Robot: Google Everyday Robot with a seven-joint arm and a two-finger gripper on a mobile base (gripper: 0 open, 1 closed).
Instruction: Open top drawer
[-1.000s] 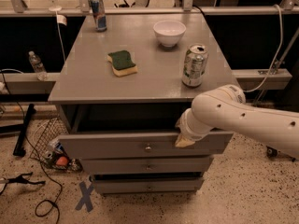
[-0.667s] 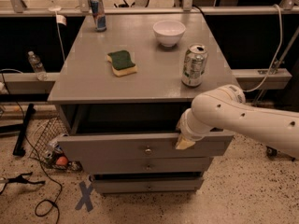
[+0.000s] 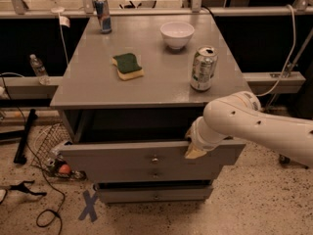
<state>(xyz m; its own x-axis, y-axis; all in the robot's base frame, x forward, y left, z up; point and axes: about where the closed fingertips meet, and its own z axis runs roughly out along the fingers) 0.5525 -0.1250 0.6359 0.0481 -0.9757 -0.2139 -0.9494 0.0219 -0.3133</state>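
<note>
White arm (image 3: 254, 124) from right, gripper (image 3: 195, 149) low (tip downward)

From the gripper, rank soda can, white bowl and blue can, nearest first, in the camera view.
Gripper at the top drawer's right upper edge.
1. Soda can, front right of tabletop.
2. White bowl, farther back.
3. Blue can, back left corner.

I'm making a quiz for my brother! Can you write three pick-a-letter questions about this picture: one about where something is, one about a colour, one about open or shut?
1. Where is the gripper? A high in the air; B at the upper edge of the top drawer; C out of sight.
2. What colour is the bowl? A white; B red; C black.
3. The top drawer is: A shut; B pulled out; C missing.
Answers: B, it rests right of the knob; A, plain white; B, dark gap behind its front.
</note>
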